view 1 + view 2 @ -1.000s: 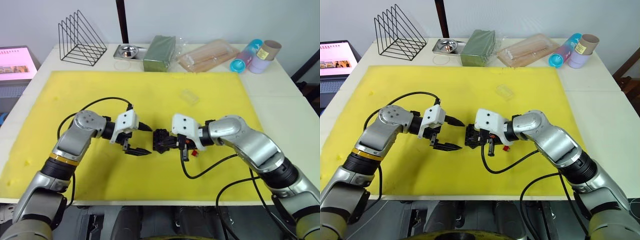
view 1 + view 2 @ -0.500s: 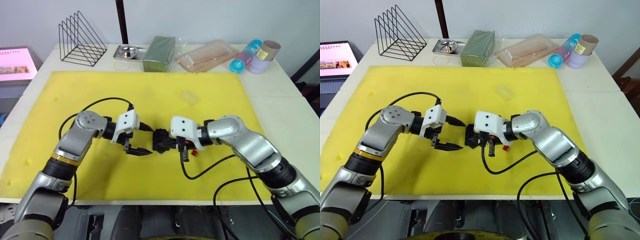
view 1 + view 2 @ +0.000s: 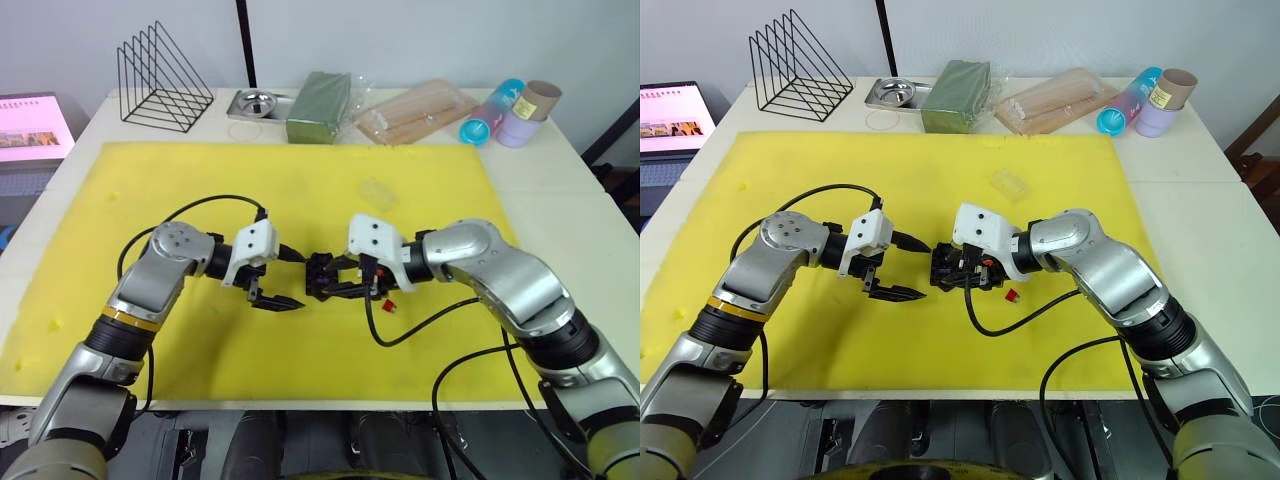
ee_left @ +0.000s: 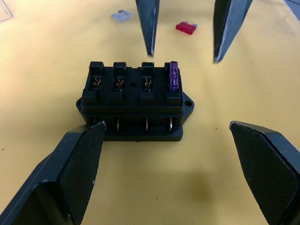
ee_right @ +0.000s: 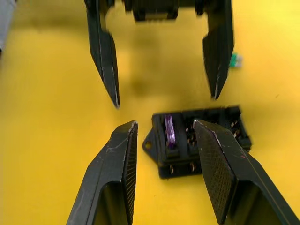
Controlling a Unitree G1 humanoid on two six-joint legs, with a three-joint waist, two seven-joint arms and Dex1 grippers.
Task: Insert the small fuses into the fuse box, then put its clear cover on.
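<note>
The black fuse box sits mid-mat on the yellow foam mat, with a purple fuse standing in its end slot. My left gripper is open just left of the box, one finger on each side of it. From the right, my right gripper is open too, its fingertips straddling the purple fuse's end without touching it. A red fuse and a pale grey fuse lie loose to the right of the box, and a green fuse lies near the left gripper. The clear cover rests farther back on the mat.
Along the table's far edge stand a black wire rack, a metal dish, a dark green block, a clear bag of sticks and some cups. A lit screen is at the far left.
My right gripper has opened and risen slightly, and its fingers point at the box's purple-fuse end. The left arm has barely moved.
</note>
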